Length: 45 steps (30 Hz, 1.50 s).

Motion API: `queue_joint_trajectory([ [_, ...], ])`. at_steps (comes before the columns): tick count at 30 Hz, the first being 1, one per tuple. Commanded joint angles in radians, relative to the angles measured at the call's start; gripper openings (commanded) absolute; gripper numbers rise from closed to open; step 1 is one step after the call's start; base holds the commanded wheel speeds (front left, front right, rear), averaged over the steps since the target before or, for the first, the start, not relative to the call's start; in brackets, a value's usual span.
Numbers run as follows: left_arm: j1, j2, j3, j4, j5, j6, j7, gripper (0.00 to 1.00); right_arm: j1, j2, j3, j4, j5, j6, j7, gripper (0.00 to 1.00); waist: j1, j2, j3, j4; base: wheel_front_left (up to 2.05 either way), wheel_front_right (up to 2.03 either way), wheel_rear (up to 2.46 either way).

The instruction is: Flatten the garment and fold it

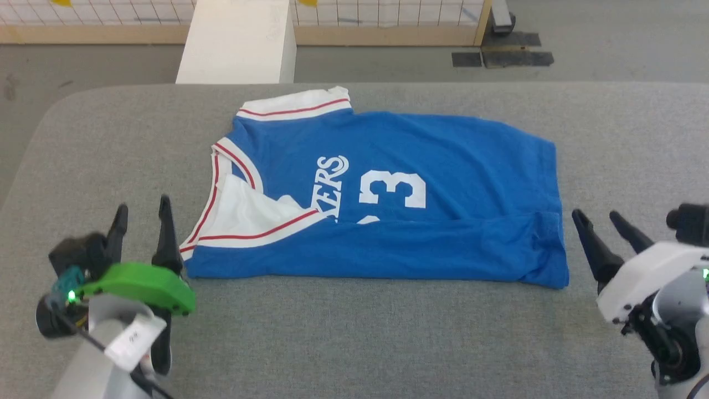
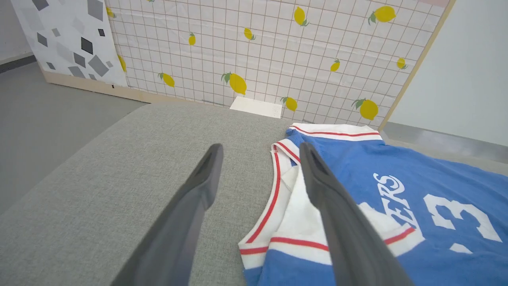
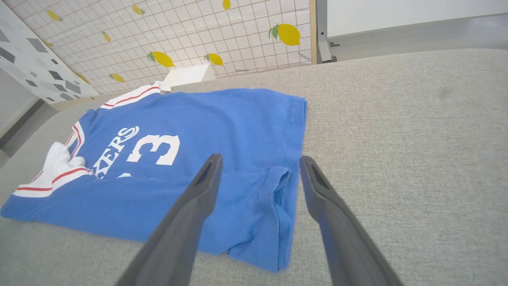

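Lying part-folded, the blue garment (image 1: 388, 194).

Left tool (image 1: 143, 203) has a green cover (image 1: 141, 285), right tool (image 1: 595, 213) a white housing (image 1: 642, 277).

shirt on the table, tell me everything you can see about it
The shirt is bright blue soft knit with white sleeves, red-and-white striped trim at collar and sleeves, and white lettering and a number partly hidden. It lies flat on the grey padded table, collar toward the robot's left, hem toward its right. Its near long side is folded over the front, with the near sleeve turned in. The left gripper and right gripper, both open, sit beside its ends, not touching it.
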Motion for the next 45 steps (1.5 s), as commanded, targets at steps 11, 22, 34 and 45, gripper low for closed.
queue_joint_trajectory([
  [11,0.101,-0.015,0.012,-0.055,0.023,0.016,0.077,1.0,0.076,0.033,-0.016,-0.03,0.001,-0.001,-0.002,1.0,0.0001,0.0,0.018,0.003,0.0,0.0,0.0],
  [22,-0.117,0.044,-0.081,0.03,-0.041,0.083,0.675,1.0,0.055,0.02,-0.013,-0.036,0.0,-0.001,0.013,1.0,0.0001,0.0,0.094,-0.004,0.0,0.0,0.0],
  [34,-0.17,0.062,-0.155,0.059,-0.097,0.145,1.078,1.0,0.037,-0.003,-0.008,-0.043,0.002,-0.001,0.014,1.0,0.0001,0.0,0.135,-0.034,0.0,0.0,0.0],
  [45,-0.139,0.053,-0.123,-0.001,-0.134,0.146,1.042,0.0,0.05,-0.028,-0.001,-0.044,-0.029,-0.001,0.078,1.0,0.0001,0.0,0.112,-0.018,0.0,0.0,0.0],
])
